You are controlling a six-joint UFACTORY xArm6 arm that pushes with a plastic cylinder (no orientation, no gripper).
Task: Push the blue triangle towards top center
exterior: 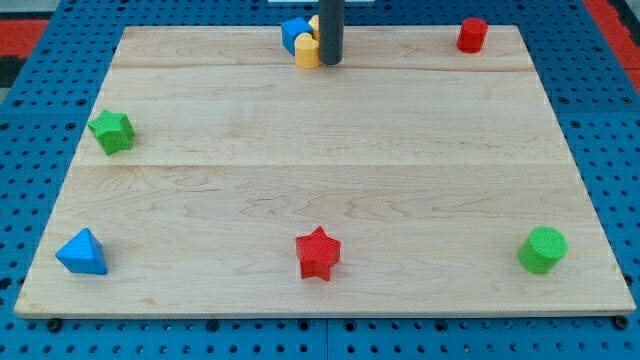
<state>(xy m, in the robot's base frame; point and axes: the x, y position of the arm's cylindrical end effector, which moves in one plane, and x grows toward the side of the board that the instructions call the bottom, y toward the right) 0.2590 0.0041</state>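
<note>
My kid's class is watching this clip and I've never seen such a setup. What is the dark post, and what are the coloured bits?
The dark post is a robot arm's rod; my tip slides across the wooden board and pushes blocks, holding nothing. One camera looks down from the board's near edge. My tip stands at the view's top centre beside a yellow block and a blue block. Elsewhere lie a red cylinder, green star, blue triangle, red star and green cylinder.
</note>
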